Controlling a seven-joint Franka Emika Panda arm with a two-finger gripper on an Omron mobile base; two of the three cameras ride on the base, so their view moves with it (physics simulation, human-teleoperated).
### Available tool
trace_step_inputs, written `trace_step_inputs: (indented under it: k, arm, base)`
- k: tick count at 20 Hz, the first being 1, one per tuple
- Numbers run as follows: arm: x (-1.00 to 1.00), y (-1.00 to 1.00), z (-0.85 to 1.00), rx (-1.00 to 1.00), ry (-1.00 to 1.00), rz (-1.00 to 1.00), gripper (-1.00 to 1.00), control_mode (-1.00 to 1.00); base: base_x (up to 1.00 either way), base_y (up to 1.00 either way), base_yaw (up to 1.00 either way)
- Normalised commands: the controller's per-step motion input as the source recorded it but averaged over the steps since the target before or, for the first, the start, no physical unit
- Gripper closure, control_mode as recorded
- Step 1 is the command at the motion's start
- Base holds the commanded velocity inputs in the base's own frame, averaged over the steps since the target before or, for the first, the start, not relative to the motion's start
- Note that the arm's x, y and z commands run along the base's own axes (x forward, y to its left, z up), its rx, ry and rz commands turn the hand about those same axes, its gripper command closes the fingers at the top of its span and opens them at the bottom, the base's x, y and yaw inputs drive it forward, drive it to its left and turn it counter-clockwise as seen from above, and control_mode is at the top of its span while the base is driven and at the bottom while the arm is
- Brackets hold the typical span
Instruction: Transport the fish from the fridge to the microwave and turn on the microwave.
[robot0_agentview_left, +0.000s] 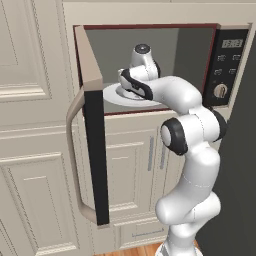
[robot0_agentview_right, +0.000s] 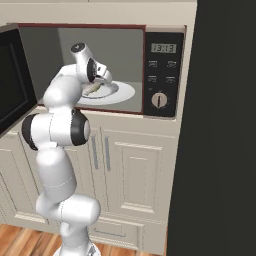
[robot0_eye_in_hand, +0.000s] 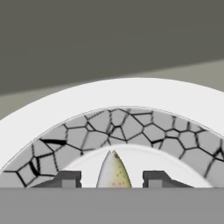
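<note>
Fingertips of the gripper (robot0_eye_in_hand: 113, 179) stand apart on either side of the fish (robot0_eye_in_hand: 113, 171), clear gaps on both sides, so jaws released, not clamping it. Fish lies on the white turntable plate (robot0_eye_in_hand: 131, 92) with its grey cracked-mosaic ring, inside the microwave (robot0_agentview_right: 125, 37). Microwave door (robot0_agentview_left: 92, 125) swung wide open to the left, curved handle outward. White arm reaches into the cavity from below. Black control panel (robot0_agentview_right: 164, 75) with lit display and knob sits right of the cavity; cream cabinet doors (robot0_agentview_right: 137, 175) below.
</note>
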Motion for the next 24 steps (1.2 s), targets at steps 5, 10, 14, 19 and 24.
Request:
trace_step_inputs:
  k: [5,10,14,19,24]
  arm:
    - [0.0,0.0,0.0,0.0,0.0,0.0,-1.0,-1.0]
    - [-0.13,0.0,0.0,0.01,0.0,0.0,-1.0,-1.0]
    - [-0.3,0.0,0.0,0.01,-0.03,0.0,-1.0,-1.0]
    - [-0.33,0.0,0.03,0.0,-0.13,0.0,-1.0,-1.0]
    - [-0.36,0.0,0.08,0.0,-0.21,0.0,-1.0,-1.0]
  base:
    - [0.0,0.0,0.0]
    - [0.0,0.0,0.0]
    - [0.0,0.0,0.0]
    - [0.0,0.0,0.0]
    - [0.0,0.0,0.0]
